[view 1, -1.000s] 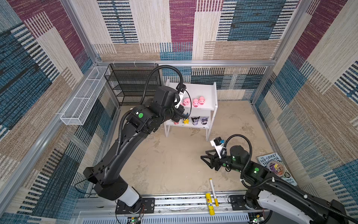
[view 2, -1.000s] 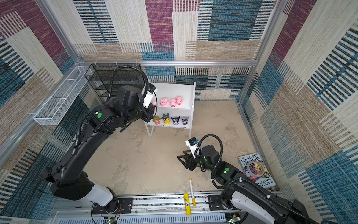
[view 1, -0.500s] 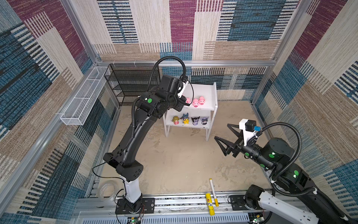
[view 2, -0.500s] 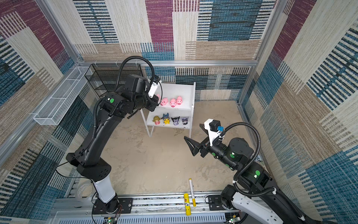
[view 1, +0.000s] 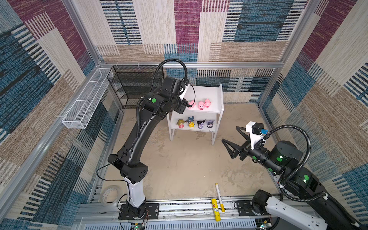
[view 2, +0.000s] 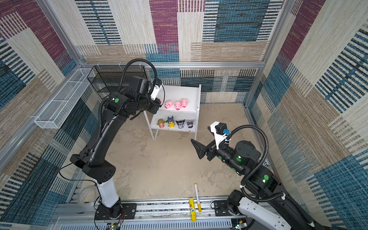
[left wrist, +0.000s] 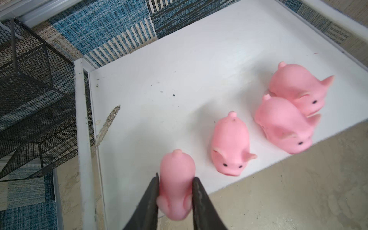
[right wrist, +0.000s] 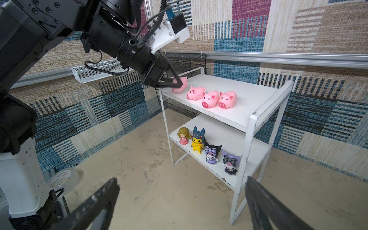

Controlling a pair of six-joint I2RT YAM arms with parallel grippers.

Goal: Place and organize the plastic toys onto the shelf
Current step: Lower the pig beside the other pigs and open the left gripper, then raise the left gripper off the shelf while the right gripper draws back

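Final placement in hand. Pinched by the head end in the nearly closed left gripper (left wrist: pixel 176 178): the fourth pig (left wrist: pixel 177 166), at the 9 o'clock end of the pig row on the top board of the shelf (right wrist: pixel 264 103). Hard to say whether resting on the board yet or held just above it. Beside it, toward 3 o'clock, another three pigs (left wrist: pixel 231 143), snouts to the front edge. On the lower board: blond doll (right wrist: pixel 184 135), yellow figure (right wrist: pixel 197 142), two black-and-purple figures (right wrist: pixel 212 154).

Next move, at a guess: settle the pig flat, spread the jaws, back out toward 6 o'clock without nudging the neighbouring pig.

Rising from 7 o'clock, the left arm, elbow bent, wrist angled down onto the shelf at 12 o'clock. Near 3 o'clock, the right gripper (right wrist: pixel 182 180), spread wide, holding nothing, hovering over bare floor, aimed at the shelf.
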